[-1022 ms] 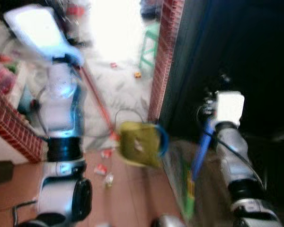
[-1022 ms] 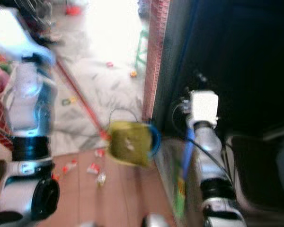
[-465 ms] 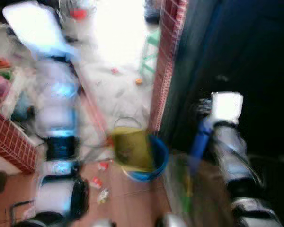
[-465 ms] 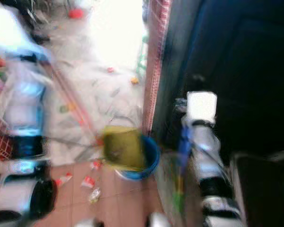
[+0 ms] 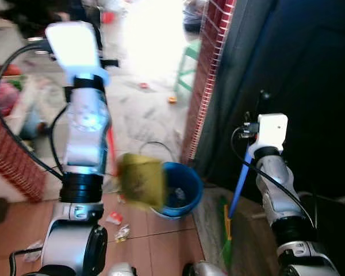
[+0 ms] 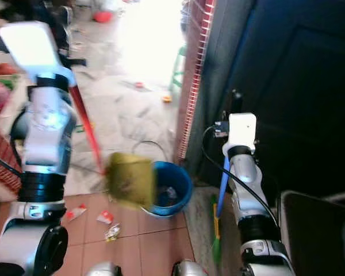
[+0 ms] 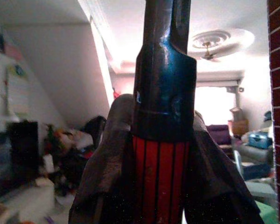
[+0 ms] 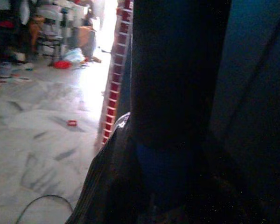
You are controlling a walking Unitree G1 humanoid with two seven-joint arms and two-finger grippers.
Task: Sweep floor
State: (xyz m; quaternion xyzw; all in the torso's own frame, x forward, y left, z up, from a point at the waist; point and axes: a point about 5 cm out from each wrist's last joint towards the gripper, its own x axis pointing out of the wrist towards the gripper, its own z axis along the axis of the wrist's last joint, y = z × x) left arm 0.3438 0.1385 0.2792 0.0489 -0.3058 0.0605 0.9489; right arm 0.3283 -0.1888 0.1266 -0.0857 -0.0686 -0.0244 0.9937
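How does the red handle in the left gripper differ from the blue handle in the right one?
The red handle ends at a yellow dustpan raised beside the blue bucket; the blue handle ends at a green broom head down on the floor. Red slants; blue stands steeper. Both are clamped: left gripper, right gripper.
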